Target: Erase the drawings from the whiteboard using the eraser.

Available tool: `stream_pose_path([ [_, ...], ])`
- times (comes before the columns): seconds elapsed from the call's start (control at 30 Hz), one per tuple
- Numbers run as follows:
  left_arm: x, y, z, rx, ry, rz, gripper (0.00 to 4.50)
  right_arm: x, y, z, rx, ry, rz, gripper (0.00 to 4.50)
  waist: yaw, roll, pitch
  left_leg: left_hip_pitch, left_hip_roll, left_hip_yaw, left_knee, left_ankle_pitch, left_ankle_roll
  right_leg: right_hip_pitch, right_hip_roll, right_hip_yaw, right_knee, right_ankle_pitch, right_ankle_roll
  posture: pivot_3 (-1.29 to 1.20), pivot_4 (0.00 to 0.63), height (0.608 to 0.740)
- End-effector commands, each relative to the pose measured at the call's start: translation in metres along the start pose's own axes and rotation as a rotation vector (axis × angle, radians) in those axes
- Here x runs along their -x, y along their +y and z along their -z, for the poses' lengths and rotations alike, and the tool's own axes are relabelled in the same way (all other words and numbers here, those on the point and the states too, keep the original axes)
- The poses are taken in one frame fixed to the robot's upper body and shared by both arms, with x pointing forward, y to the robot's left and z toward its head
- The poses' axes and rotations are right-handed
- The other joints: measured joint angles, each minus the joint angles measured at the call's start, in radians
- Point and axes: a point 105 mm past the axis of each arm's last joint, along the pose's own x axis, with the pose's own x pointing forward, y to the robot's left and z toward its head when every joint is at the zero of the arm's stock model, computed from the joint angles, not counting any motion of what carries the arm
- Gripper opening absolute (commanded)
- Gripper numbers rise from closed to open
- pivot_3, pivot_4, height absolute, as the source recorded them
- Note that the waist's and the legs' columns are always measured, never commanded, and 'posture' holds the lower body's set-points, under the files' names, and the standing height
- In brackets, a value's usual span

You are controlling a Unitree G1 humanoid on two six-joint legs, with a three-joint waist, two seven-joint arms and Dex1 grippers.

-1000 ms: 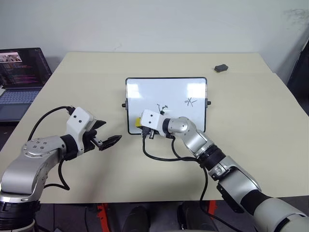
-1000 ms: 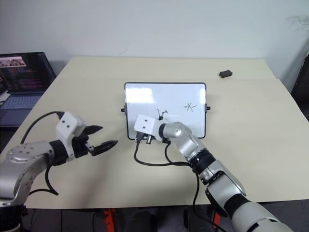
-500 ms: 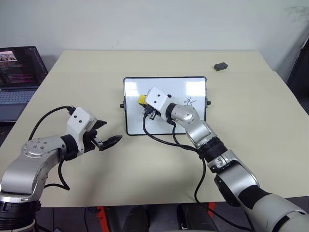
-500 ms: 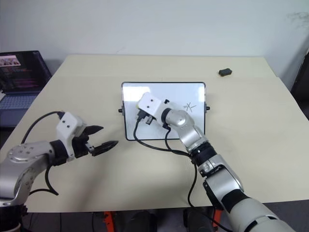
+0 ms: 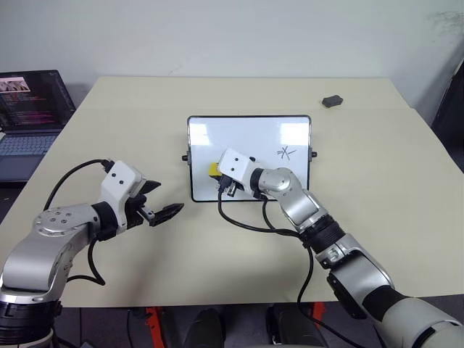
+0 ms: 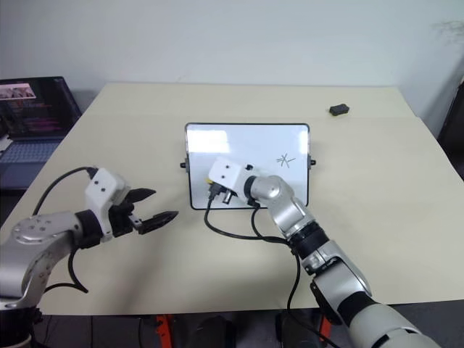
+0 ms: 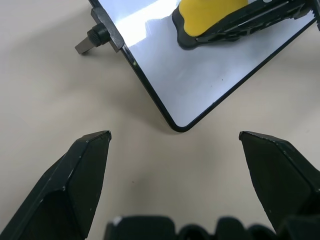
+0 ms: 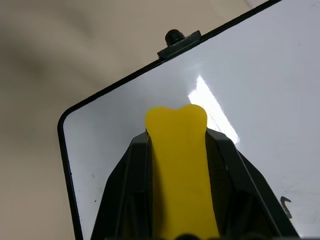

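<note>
the right jaws (image 8: 177,165) are clamped on the yellow eraser (image 5: 214,169) over the left half of the whiteboard (image 5: 250,130) on the desk (image 5: 377,167), while the left jaws (image 5: 161,203) gape empty nearby.

Glossy white whiteboard (image 5: 250,138) mirroring ceiling light, thin black plastic-looking frame, smooth matt yellow eraser (image 8: 181,170) with black base, matt beige table (image 5: 145,130), matt black fingers (image 7: 85,165) of left gripper (image 7: 175,172), possibly hard plastic
</note>
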Motion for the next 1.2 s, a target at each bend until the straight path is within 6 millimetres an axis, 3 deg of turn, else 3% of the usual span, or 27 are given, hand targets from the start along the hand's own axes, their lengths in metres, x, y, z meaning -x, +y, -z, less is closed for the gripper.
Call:
stream_pose_path([
  [0.03, 0.000, -0.003, -0.011, -0.026, -0.040, 0.005, 4.50, 0.014, -0.008, -0.040, -0.071, -0.193, 0.014, 1.09, 0.001, 0.000, 0.000, -0.001, 0.000, 0.000, 0.000, 0.000, 0.000, 0.000, 0.000, 0.000, -0.001, 0.000, 0.000, 0.00, 0.150, 0.740],
  [0.17, 0.000, -0.007, -0.013, -0.021, -0.061, 0.022, 4.50, 0.041, -0.001, -0.067, -0.152, -0.346, -0.040, 1.09, 0.003, 0.000, 0.000, -0.004, 0.000, 0.000, -0.001, -0.001, 0.000, -0.002, 0.000, 0.000, -0.005, 0.000, 0.000, 0.00, 0.150, 0.740],
  [0.37, 0.000, -0.015, -0.018, -0.017, -0.093, 0.057, 4.50, 0.064, 0.010, -0.071, -0.195, -0.369, -0.077, 1.09, 0.009, 0.000, 0.000, -0.016, 0.000, -0.001, 0.000, -0.001, -0.001, -0.013, 0.000, -0.001, -0.008, 0.000, 0.000, 0.00, 0.150, 0.740],
  [0.57, -0.001, -0.025, -0.026, -0.033, -0.132, 0.113, 4.50, 0.105, 0.027, -0.027, -0.238, -0.240, -0.064, 1.09, 0.025, 0.000, 0.000, -0.020, 0.000, 0.000, 0.000, -0.001, -0.001, -0.016, -0.001, -0.001, -0.009, 0.000, 0.000, 0.00, 0.150, 0.740],
  [0.93, -0.007, -0.024, -0.031, -0.045, -0.158, 0.078, 4.50, 0.152, 0.008, 0.029, -0.282, -0.054, 0.174, 1.09, 0.025, -0.001, 0.000, -0.018, 0.000, 0.000, 0.001, -0.001, 0.000, -0.015, 0.000, 0.000, -0.007, 0.000, 0.000, 0.00, 0.150, 0.740],
  [1.03, -0.013, -0.025, -0.040, -0.052, -0.183, 0.064, 4.50, 0.157, 0.007, 0.035, -0.257, -0.024, 0.198, 1.09, 0.027, -0.001, 0.000, -0.018, 0.000, 0.000, 0.001, -0.001, 0.000, -0.015, 0.000, 0.000, -0.006, 0.000, 0.000, 0.00, 0.150, 0.740],
  [1.2, -0.019, -0.026, -0.049, -0.059, -0.202, 0.073, 4.50, 0.152, -0.002, 0.021, -0.225, -0.078, 0.243, 1.09, 0.023, -0.001, 0.000, -0.018, 0.000, 0.001, 0.002, -0.001, 0.000, -0.015, 0.000, 0.000, -0.006, 0.000, 0.001, 0.00, 0.150, 0.740],
])
